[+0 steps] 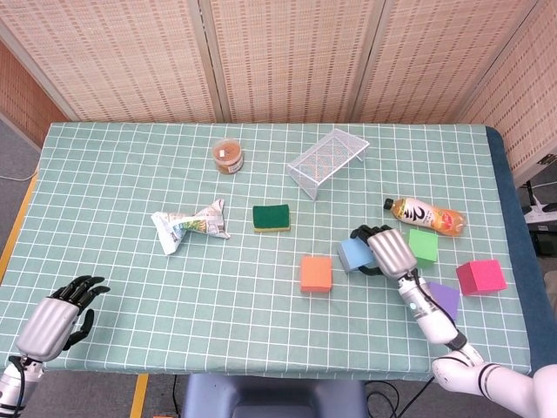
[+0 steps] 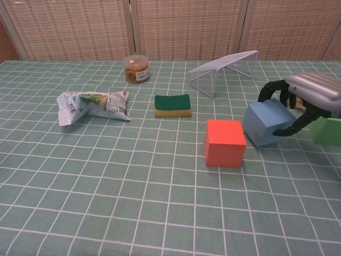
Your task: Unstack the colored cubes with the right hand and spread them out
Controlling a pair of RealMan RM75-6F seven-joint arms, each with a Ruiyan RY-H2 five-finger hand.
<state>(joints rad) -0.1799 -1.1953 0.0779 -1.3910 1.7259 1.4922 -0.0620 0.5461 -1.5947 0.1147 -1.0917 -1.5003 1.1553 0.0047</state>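
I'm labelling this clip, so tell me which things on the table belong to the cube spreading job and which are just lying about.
Job:
blue cube, gripped by the right hand
orange cube
green cube
purple cube
pink cube

Lying about:
sponge
wire rack
drink bottle
crumpled packet
small tub

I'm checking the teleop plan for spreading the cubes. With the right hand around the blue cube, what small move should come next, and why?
Probably lift the blue cube slightly and carry it away from the orange cube. The right hand has its fingers curled over the cube's top and side, and the two cubes sit almost touching, so they need separating.
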